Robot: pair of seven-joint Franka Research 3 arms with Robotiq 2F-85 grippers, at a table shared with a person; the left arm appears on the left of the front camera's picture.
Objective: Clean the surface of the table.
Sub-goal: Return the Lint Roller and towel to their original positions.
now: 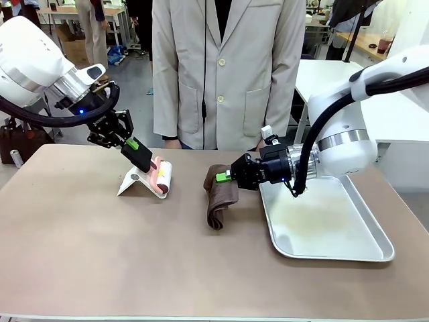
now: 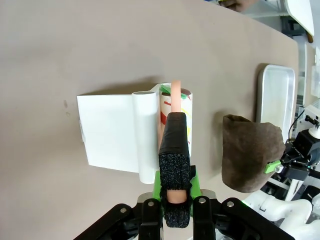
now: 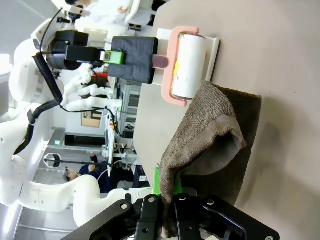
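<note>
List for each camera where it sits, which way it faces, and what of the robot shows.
Front: between the arms, facing across the table at the person; both arms show.
Left wrist: looks along the left tool, shut on the lint roller.
Right wrist: looks along the right tool, shut on the brown cloth.
Shared: both wrist views show roller and cloth.

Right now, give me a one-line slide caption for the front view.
Left end effector grips a lint roller while right end effector holds a brown cloth on the table.
</note>
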